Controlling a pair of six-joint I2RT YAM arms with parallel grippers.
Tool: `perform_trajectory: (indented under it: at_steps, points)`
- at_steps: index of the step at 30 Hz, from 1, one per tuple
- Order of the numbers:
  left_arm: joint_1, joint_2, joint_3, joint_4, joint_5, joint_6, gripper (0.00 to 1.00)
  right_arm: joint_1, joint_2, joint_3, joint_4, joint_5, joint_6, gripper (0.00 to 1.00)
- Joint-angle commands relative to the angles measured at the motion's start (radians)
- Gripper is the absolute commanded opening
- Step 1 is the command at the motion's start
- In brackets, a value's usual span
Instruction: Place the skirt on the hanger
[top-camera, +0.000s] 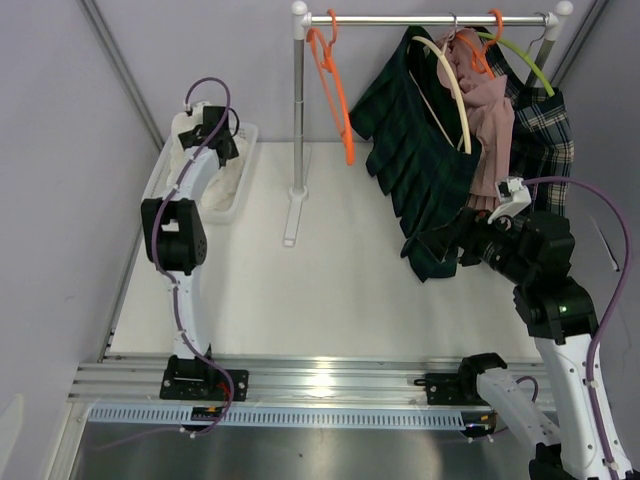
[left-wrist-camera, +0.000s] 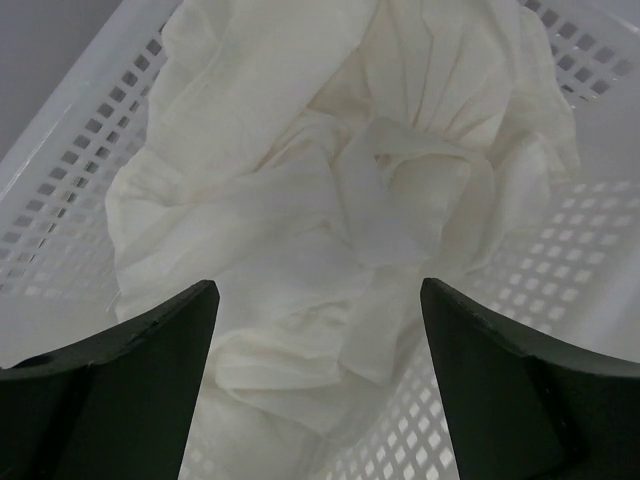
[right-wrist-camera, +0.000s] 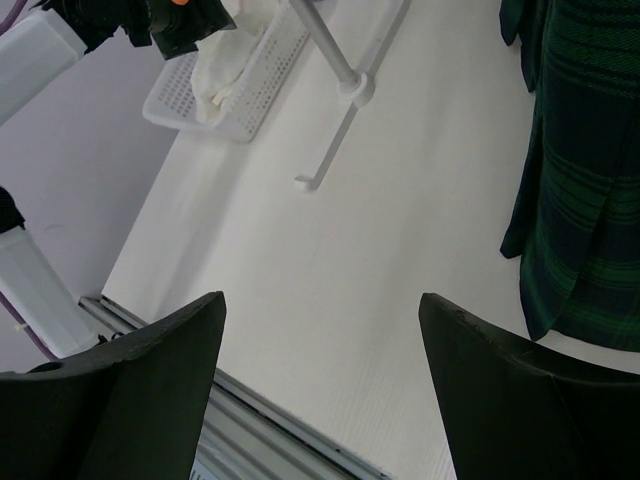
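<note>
A crumpled white skirt (left-wrist-camera: 330, 200) lies in a white perforated basket (left-wrist-camera: 80, 130) at the table's far left. My left gripper (left-wrist-camera: 315, 290) hovers open just above the cloth, nothing between its fingers; from above, the left gripper (top-camera: 215, 130) sits over the basket (top-camera: 235, 195). An empty orange hanger (top-camera: 338, 95) hangs on the rack rail (top-camera: 420, 19). My right gripper (right-wrist-camera: 320, 300) is open over bare table, and seen from above the right gripper (top-camera: 450, 245) is at the hem of a hanging dark green plaid skirt (top-camera: 420, 150).
The rack's upright pole (top-camera: 298, 100) and foot (top-camera: 292, 215) stand mid-table. A cream hanger (top-camera: 455, 90), a pink garment (top-camera: 490, 120) and another plaid garment (top-camera: 545, 130) hang at the right. The green skirt's hem (right-wrist-camera: 580, 170) hangs by my right fingers.
</note>
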Motion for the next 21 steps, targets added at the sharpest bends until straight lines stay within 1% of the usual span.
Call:
perform_trajectory:
  at_steps: [1,2,3,4,8,11,14,15,16,17,18,19,20,21]
  points:
    - [0.026,0.094,0.161,-0.078,0.002,0.011,0.89,-0.002,0.018,-0.017,0.064,-0.028,-0.025,0.84]
    - [0.03,0.119,0.181,-0.098,0.008,0.008,0.89,0.0,0.024,-0.023,0.075,-0.03,-0.023,0.84]
    - [0.038,0.166,0.255,-0.136,0.013,0.005,0.89,-0.002,0.03,-0.029,0.081,-0.031,-0.023,0.84]
    - [0.041,0.183,0.264,-0.15,0.017,0.006,0.89,0.0,0.035,-0.043,0.087,-0.032,-0.023,0.84]
    - [0.046,0.214,0.243,-0.15,0.03,0.006,0.88,-0.002,0.061,-0.058,0.123,-0.044,-0.014,0.84]
    - [0.046,0.216,0.212,-0.137,0.04,0.003,0.86,0.0,0.068,-0.063,0.135,-0.051,-0.006,0.84]
    - [0.046,0.216,0.185,-0.132,0.057,-0.002,0.71,0.0,0.068,-0.067,0.135,-0.051,-0.006,0.84]
    - [0.046,0.213,0.171,-0.134,0.06,-0.009,0.54,0.0,0.07,-0.067,0.136,-0.048,-0.006,0.84]
    - [0.046,0.207,0.159,-0.126,0.063,-0.02,0.41,0.0,0.069,-0.067,0.135,-0.048,-0.006,0.83]
    - [0.046,0.181,0.146,-0.117,0.076,-0.025,0.32,-0.002,0.067,-0.064,0.135,-0.048,-0.008,0.83]
    - [0.046,0.161,0.084,-0.106,0.077,-0.031,0.14,-0.002,0.065,-0.063,0.133,-0.048,-0.008,0.82]
    - [0.046,0.138,0.064,-0.092,0.076,-0.038,0.07,-0.002,0.064,-0.061,0.133,-0.048,-0.006,0.82]
    - [0.046,0.11,0.033,-0.045,0.08,-0.04,0.01,-0.002,0.062,-0.061,0.132,-0.048,-0.008,0.82]
    - [0.046,0.048,-0.06,-0.02,0.091,-0.04,0.0,0.0,0.062,-0.06,0.13,-0.048,-0.008,0.81]
